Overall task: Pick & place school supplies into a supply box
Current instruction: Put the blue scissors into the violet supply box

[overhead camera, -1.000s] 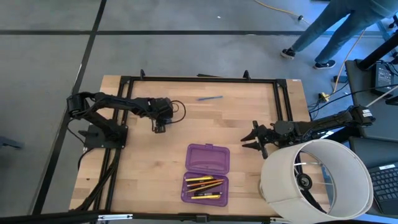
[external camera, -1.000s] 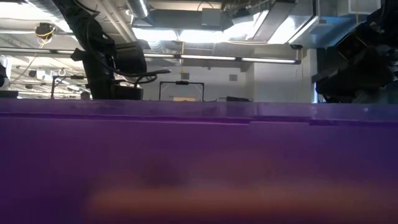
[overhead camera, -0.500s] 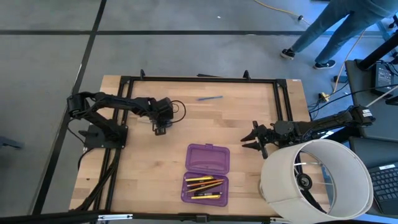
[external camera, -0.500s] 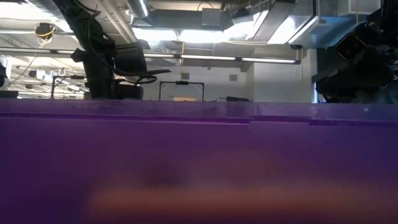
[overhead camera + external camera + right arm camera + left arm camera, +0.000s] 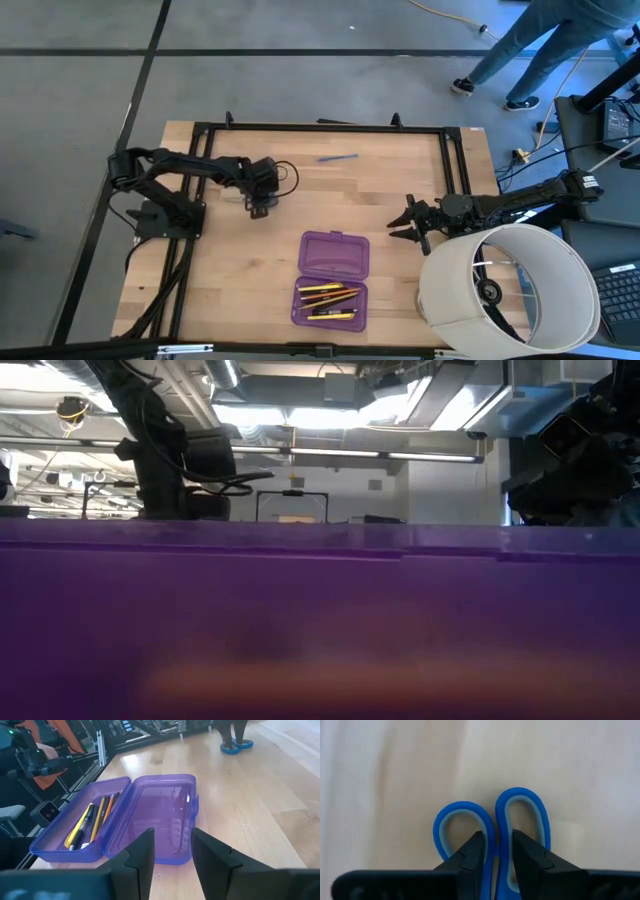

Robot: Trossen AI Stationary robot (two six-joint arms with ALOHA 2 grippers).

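Two arms work over the wooden worktop (image 5: 400, 190). The left gripper (image 5: 259, 203) sits toward the left side, well in from the far edge, its fingers (image 5: 470, 857) clenched on the blue-handled scissors (image 5: 492, 837), one tip inside each handle loop, the scissors lying flat on the wood. The right gripper (image 5: 412, 225) hovers near the right edge with its fingers (image 5: 142, 855) spread apart, grasping nothing, facing the purple box (image 5: 332, 278). That box lies open near the middle of the near edge; its near half holds yellow pencils (image 5: 328, 292) and a dark pen (image 5: 95, 822), its far half is bare. One blue pen (image 5: 338, 158) lies alone near the far edge. Bare wood separates the scissors from the box. A large white cylinder (image 5: 510, 285) crowds the near right corner, just beside the right arm.
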